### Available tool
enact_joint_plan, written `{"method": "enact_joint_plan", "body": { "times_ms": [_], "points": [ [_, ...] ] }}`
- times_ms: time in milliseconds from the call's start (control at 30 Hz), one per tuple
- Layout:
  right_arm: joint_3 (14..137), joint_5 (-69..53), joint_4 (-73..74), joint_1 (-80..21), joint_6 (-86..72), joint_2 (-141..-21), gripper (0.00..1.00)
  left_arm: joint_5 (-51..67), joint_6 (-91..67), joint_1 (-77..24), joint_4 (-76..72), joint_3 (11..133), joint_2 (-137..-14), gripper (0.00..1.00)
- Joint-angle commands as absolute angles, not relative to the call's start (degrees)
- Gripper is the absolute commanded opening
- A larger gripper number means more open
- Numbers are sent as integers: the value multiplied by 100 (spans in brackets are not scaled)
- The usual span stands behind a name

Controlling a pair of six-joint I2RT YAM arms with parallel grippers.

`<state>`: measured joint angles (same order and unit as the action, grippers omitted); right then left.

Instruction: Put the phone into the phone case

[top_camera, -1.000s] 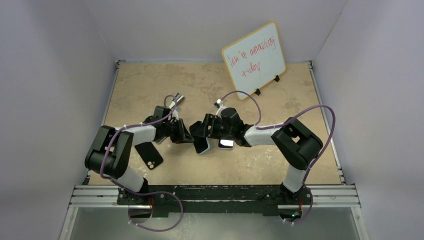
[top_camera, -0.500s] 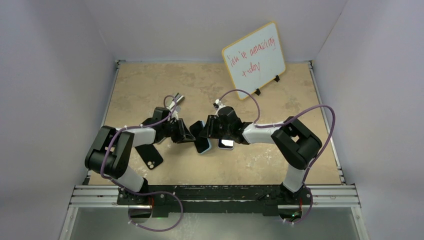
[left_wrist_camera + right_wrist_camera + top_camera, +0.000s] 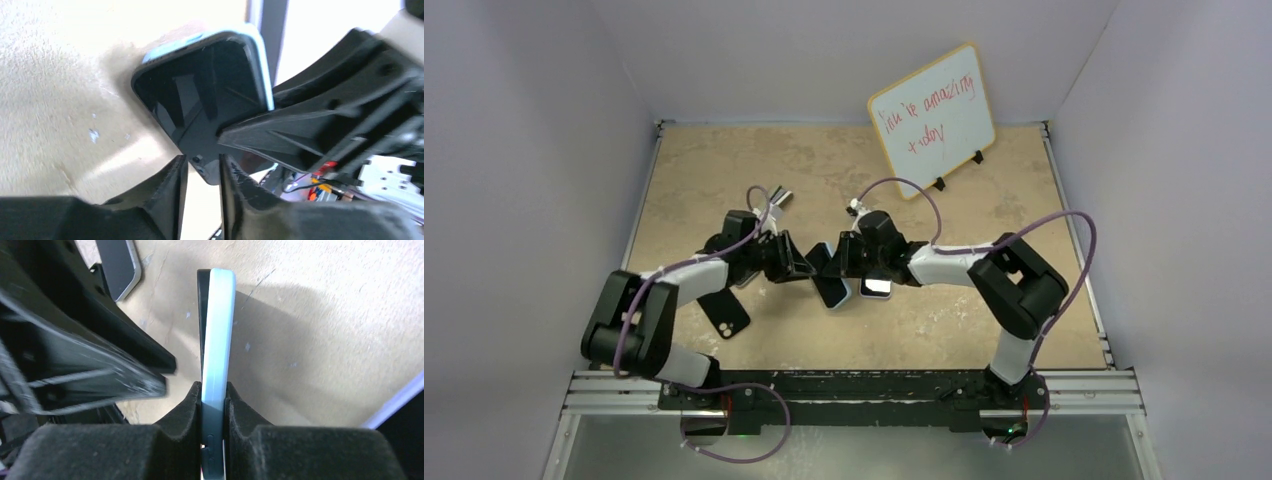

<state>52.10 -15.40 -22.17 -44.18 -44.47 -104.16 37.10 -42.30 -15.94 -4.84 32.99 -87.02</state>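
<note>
Out over the middle of the beige speckled tabletop the two arms meet nose to nose around one object. The right fingers are clamped tight on a pale blue phone case, gripping it by its lower end so that it stands edge-on away from them. A black glossy phone lies flat against the case, its dark edge showing just beside the blue one, and from the left wrist the blue rim wraps the phone's top and one long side. I cannot tell whether the phone is seated all the way in. The left fingers are opening and letting go of the phone's nearest corner, right up against the other arm's black fingers. Off to the left, lying flat beside the left arm, sits a dark rectangular slab with a silvery edge. At the far edge a small whiteboard with red handwriting stands propped up.
</note>
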Motion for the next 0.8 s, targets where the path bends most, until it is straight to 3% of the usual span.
{"method": "enact_joint_plan", "body": {
  "times_ms": [0,200,300,467,767],
  "points": [
    [5118,-1738,-2076,-4269,-4227,-9327,1,3931,-3896,-1268,-30,3712,-7518,42],
    [4531,-2690,-2657,-3782,-4600,-7835,1,4727,-3599,-1055,331,4077,-6281,76],
    [4465,-2978,-2700,-3717,-4661,-7261,2,4998,-3704,-1046,182,4199,-5858,83],
    [4318,-3446,-3284,-3701,-5095,-6561,3,5872,-4900,-1046,-1840,3894,-5480,85],
    [4311,-4350,-5048,-3697,-6235,-6544,5,6056,-7236,-1046,-5602,3184,-5502,85]
  ]
}}
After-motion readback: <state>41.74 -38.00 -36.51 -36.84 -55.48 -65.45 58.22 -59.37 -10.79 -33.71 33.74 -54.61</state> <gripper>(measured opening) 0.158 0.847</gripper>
